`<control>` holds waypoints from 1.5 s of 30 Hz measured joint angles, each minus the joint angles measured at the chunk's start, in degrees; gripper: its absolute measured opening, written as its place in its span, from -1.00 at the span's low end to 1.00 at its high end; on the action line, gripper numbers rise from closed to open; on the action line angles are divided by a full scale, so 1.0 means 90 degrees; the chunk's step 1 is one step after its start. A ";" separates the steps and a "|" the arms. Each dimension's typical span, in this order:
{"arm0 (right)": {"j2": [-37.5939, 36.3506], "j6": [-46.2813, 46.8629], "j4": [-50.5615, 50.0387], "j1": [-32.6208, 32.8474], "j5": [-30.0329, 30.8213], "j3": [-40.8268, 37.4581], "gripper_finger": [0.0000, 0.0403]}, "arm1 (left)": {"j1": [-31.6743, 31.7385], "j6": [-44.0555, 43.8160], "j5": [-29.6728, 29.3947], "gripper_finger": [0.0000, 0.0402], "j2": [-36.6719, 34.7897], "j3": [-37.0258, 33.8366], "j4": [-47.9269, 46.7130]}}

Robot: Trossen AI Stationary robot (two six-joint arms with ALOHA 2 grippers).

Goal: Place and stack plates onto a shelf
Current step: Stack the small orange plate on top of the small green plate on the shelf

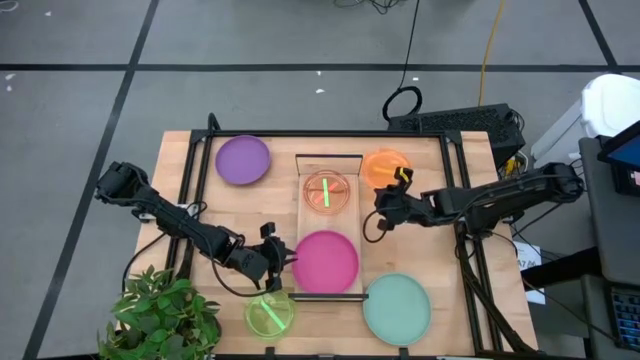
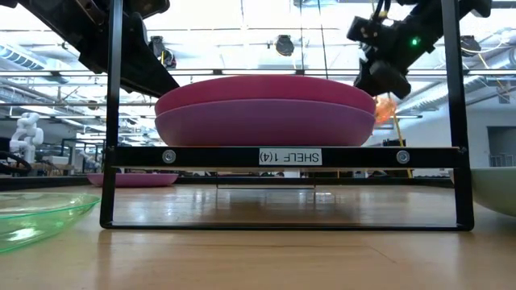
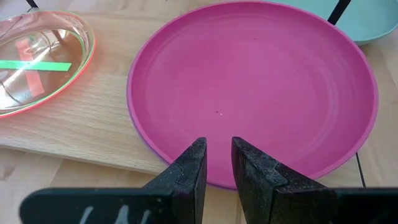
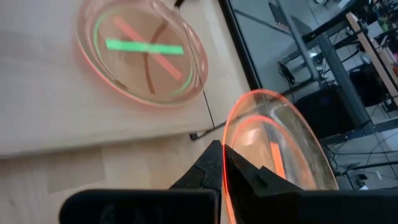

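2 stacks sit on the shelf (image 1: 305, 172) in the high view: a magenta plate (image 1: 325, 261) at the near end, a small pink-red plate (image 1: 326, 190) at the far end. Purple plate (image 1: 243, 159), teal plate (image 1: 396, 308) and green plate (image 1: 269, 314) lie on the tabletop (image 1: 440, 235). The left claw (image 1: 279, 258) sits at the magenta plate's rim; the right claw (image 1: 395, 200) carries an orange plate (image 1: 385, 166) just beside the shelf.

Low view: magenta plate (image 2: 266, 90) rests on a purple one (image 2: 266, 122).

Left wrist view: left claw (image 3: 217, 163) partly parted, fingers at the magenta plate (image 3: 252, 84) edge; contact cannot be told.

Right wrist view: right claw (image 4: 222, 163) clenched on the tilted orange plate (image 4: 273, 155) rim, near the pink-red plate (image 4: 142, 53).

Judgement: level the orange plate, centre it over the pink-red one, lower until seated, then release.
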 joint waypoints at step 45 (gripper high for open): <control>0.1113 -0.1316 0.3027 -0.0039 -0.2041 0.0384 -1.00 | 0.0000 0.0000 -0.0005 -0.60 0.0000 0.0000 0.0111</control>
